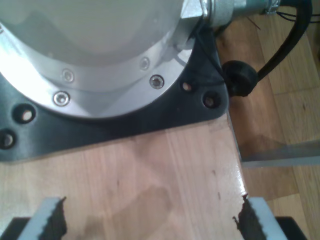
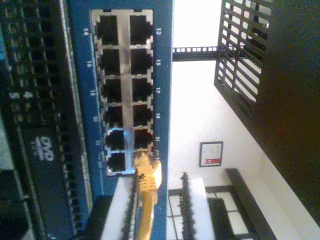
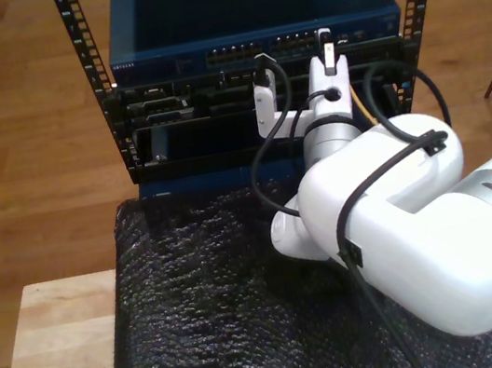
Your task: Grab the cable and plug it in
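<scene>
My second gripper [image 2: 157, 210] is clamped on the cable [image 2: 146, 200] just behind its plug, which sits at a port of the blue switch [image 2: 82, 100] for insertion, while my first gripper [image 1: 150, 220] idles, jaws apart, over the wooden table [image 1: 165, 170].

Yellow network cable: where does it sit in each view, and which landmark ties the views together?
First wrist view: faces a wooden tabletop and an arm's black base plate.
Second wrist view: the yellow network cable rises between the fingers of my second gripper, its plug at the switch ports.
Exterior view: a thin yellow strand beside the raised gripper at the rack.
Shared landmark: the blue network switch.
</scene>
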Available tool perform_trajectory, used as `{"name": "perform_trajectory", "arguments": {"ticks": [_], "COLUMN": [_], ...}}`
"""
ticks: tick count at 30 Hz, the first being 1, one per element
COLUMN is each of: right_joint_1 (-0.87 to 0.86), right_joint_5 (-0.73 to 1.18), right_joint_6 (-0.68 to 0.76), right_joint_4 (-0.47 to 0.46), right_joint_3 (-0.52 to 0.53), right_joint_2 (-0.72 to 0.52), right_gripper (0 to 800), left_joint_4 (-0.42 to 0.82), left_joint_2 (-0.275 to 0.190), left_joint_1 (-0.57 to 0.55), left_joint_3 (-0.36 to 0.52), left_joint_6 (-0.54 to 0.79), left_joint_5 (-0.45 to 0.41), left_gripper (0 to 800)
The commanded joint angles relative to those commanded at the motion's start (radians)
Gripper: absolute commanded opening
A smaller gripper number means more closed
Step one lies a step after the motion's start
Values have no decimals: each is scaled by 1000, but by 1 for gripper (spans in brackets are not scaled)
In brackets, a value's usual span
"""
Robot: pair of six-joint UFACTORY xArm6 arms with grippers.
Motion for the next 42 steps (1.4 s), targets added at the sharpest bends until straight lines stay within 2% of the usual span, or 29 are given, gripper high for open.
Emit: {"name": "perform_trajectory", "arguments": {"ticks": [10,18,22,25,37,42], "right_joint_1": [20,-18,-84,-123,-305,-428], "right_joint_5": [94,270,417,540,1042,1278], "right_joint_6": [0,-2,-2,-12,-160,-232], "right_joint_4": [3,-6,-12,-31,-40,-41], "right_joint_3": [157,293,342,356,454,499], "right_joint_2": [-130,-344,-468,-535,-818,-922], "right_gripper": [324,374,426,502,702,728], "left_joint_4": [0,0,0,0,0,0], "left_joint_2": [0,0,0,0,0,0], "left_joint_1": [0,0,0,0,2,0], "left_joint_3": [0,0,0,0,0,0], "left_joint_6": [0,0,0,0,0,0], "left_joint_5": [0,0,0,0,0,0], "left_gripper": [800,800,800,800,800,800]}}
